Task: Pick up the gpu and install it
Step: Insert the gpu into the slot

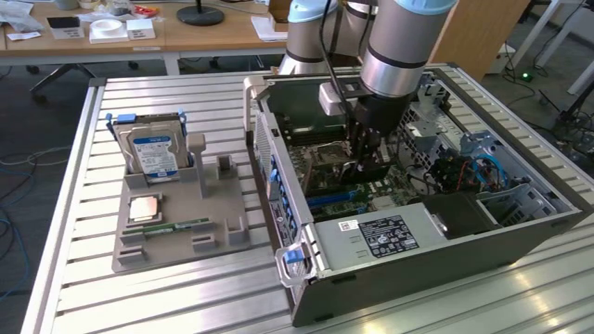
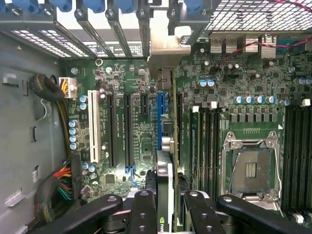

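Exterior view high over computer case, wrist view close above shared motherboard

Wooden desks behind slatted table

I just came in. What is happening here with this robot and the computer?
The robot arm is reaching down into the open computer case. Its gripper is closed on the gpu, which it holds edge-on over the motherboard, in line with the long blue slot. Whether the card is seated there I cannot tell. On the exterior view's left, a hard drive and a memory stick sit in a grey holder tray.
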Robot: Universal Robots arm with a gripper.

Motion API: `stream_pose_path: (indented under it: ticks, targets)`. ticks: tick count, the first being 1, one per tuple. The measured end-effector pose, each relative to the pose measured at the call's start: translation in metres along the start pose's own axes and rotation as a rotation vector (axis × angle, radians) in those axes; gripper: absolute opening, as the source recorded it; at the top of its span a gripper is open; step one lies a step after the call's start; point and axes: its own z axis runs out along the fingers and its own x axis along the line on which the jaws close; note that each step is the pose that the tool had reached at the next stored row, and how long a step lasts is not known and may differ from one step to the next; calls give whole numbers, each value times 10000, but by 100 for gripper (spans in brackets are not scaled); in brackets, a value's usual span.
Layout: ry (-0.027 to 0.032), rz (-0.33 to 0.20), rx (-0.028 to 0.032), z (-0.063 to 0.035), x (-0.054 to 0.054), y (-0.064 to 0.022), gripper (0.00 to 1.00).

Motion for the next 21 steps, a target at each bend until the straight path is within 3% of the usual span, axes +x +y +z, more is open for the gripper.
stream_pose_path:
  ticks: [9,21]
  targets:
    - [-7,-1,52,59,5,81,27]
    - [-8,-2,57,76,38,143,27]
